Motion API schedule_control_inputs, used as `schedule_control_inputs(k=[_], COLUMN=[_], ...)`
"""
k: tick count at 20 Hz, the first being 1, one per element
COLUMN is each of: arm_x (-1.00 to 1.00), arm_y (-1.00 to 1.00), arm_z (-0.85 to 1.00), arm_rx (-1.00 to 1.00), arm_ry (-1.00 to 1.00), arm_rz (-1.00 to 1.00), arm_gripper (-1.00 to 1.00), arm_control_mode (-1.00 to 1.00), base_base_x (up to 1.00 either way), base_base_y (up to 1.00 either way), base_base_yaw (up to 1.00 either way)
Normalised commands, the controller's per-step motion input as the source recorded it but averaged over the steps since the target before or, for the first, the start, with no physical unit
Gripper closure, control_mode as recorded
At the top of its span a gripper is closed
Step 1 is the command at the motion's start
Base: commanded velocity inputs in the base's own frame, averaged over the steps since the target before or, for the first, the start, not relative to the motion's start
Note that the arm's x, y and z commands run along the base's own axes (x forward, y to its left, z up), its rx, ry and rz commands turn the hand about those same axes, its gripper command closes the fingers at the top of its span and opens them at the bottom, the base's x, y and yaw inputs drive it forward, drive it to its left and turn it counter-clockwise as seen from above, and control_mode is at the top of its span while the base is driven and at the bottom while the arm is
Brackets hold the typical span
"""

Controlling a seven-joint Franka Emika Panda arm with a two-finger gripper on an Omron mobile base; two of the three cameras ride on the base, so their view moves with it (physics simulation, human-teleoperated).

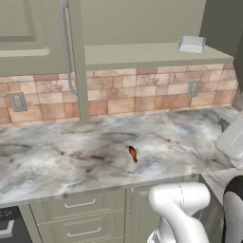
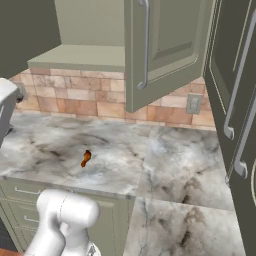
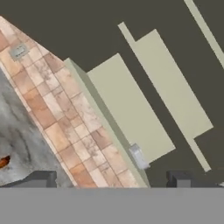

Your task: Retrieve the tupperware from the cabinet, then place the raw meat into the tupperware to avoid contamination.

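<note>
- Pale grey tupperware (image 3: 138,156) sits on the open cabinet (image 3: 127,109) shelf, ahead between the wide-apart jaws of the gripper (image 3: 111,179).
- Raw meat (image 3: 3,162) lies on the marble counter (image 3: 13,127), beyond one fingertip.

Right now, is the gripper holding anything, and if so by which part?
Nothing is held. The gripper is open with nothing between its fingertips. The tupperware sits on the cabinet shelf; the raw meat lies on the counter.
</note>
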Motion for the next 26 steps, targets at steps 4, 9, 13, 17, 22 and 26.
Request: schedule_control_inputs(k=[4,9,13,17,22,26], arm_x=[0.82,0.81,0.71,0.60,0.48,0.11], arm_y=[0.20,0.03,-0.04,-0.19,-0.43,-0.69], arm_z=[-0.02,0.00,0.00,0.00,0.00,0.00], arm_rx=[-0.17,-0.13,-0.10,-0.07,-0.02,0.01], arm_ry=[-0.01,0.00,0.01,0.04,0.09,0.07], arm_rz=[-0.19,-0.22,-0.26,-0.29,-0.27,-0.18], arm_gripper=[-1.00,-1.00,-1.00,-1.00,-1.00,-1.00], arm_control_mode=[-1.00,-1.00,-1.00,-1.00,-1.00,-1.00], base_base_x=[0.00,0.00,0.00,0.00,0.00,0.00], base_base_y=[0.00,0.00,0.00,0.00,0.00,0.00], base_base_yaw=[0.00,0.00,0.00,0.00,0.00,0.00])
